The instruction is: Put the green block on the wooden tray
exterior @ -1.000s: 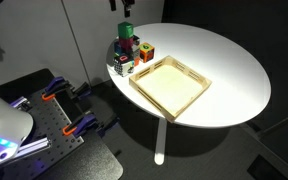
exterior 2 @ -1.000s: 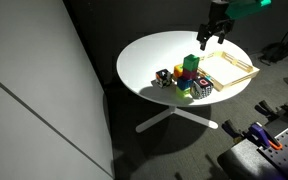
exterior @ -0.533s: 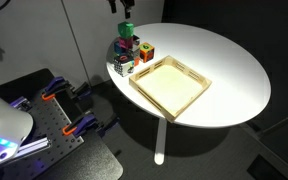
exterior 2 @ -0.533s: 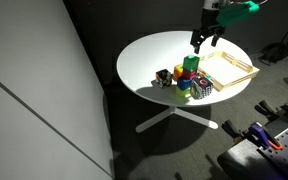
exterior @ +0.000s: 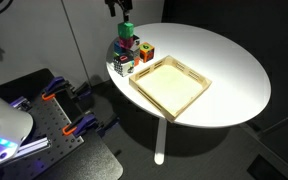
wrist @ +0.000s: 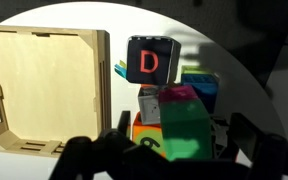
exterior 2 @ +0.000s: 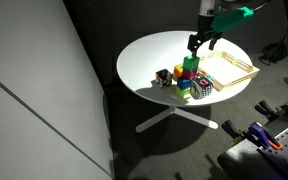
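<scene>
White table [exterior: 224, 60], green block [exterior: 126, 30] outside wooden tray [exterior: 170, 85]

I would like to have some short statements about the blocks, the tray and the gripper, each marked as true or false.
1. The wooden tray holds nothing. True.
2. The green block lies inside the tray. False: it sits on top of the pile of blocks beside the tray.
3. The gripper grips the green block. False: it hangs above the block with its fingers open.
4. A dark block with a letter D stands near the tray. True.
5. The table is square. False: it is round and white.
</scene>
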Action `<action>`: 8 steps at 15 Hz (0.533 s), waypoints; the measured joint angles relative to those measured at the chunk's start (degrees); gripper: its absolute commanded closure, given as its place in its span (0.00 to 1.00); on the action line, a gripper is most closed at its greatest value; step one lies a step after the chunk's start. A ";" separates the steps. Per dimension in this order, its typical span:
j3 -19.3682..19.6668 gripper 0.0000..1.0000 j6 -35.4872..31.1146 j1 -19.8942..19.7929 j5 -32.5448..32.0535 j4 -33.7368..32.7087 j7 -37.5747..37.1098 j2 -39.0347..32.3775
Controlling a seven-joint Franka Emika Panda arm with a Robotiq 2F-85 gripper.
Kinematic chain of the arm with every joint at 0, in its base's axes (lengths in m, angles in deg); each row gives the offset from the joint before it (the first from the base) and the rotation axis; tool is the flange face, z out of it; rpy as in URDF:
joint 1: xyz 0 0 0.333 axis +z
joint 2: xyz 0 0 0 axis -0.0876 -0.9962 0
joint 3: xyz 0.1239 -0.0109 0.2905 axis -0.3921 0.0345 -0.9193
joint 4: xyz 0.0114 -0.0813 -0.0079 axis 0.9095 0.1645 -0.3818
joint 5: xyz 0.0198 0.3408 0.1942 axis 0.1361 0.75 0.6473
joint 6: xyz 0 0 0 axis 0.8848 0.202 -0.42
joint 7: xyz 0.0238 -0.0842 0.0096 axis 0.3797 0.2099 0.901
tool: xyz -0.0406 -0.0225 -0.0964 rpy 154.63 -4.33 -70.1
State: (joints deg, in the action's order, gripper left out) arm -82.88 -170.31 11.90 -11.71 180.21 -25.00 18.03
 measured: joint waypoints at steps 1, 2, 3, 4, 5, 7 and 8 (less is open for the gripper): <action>0.04 0.00 -0.03 0.00 -0.43 -0.01 -0.54 -0.33; 0.09 0.00 -0.03 0.00 -0.83 -0.02 -0.95 -0.68; 0.14 0.00 -0.04 0.00 -1.18 -0.03 -1.38 -1.06; 0.20 0.00 -0.04 0.00 -1.42 -0.06 -1.75 -1.42; 0.25 0.00 -0.05 0.00 -1.58 -0.09 -2.00 -1.76; 0.37 0.00 -0.09 0.04 -1.94 -0.24 -2.40 -2.43; 0.45 0.00 -0.14 0.10 -2.21 -0.38 -2.69 -2.76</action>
State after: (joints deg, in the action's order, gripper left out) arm -82.43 -170.45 12.00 -13.92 179.83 -27.69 15.27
